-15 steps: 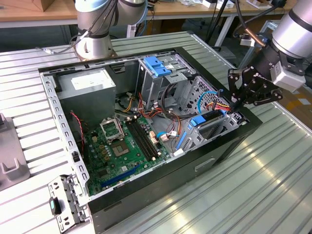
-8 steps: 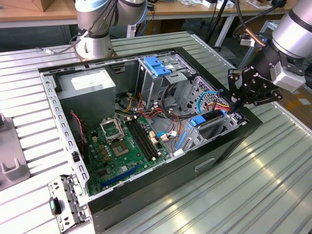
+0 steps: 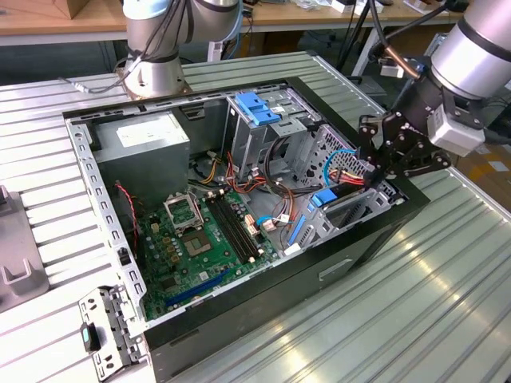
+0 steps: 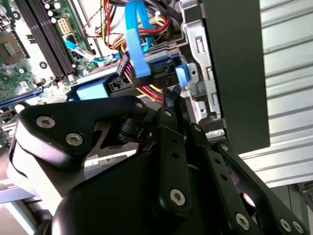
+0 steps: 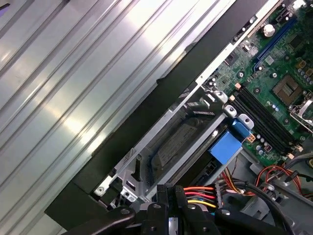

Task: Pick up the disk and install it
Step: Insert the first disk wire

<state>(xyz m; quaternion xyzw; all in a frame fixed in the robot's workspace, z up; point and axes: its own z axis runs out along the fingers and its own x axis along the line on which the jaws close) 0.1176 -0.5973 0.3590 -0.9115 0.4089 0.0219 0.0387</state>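
The disk point(image 5: 178, 142) stands on edge in the drive bay at the corner of the open computer case point(image 3: 263, 287) on the exterior view's right. Its grey metal face shows between the bay's rails, and its light-blue carrier point(image 3: 323, 198) shows at the end facing the motherboard. In the second wrist view the carrier point(image 4: 90, 90) runs under a bundle of cables. My black gripper point(image 3: 373, 179) hangs over that bay, pointing down. Its fingers point(image 4: 171, 100) are nearly shut, with a plug's wires seen between them. Their tips stand right at the carrier's blue end, beside a wired plug point(image 5: 215, 188).
Red, yellow and light-blue cables point(image 3: 343, 167) crowd the space around the bay. The case also holds the motherboard point(image 3: 200, 239), a power supply point(image 3: 148, 136) and a drive cage with a blue latch point(image 3: 259, 108). A loose metal bracket point(image 3: 108, 327) lies on the ribbed table point(image 3: 399, 303).
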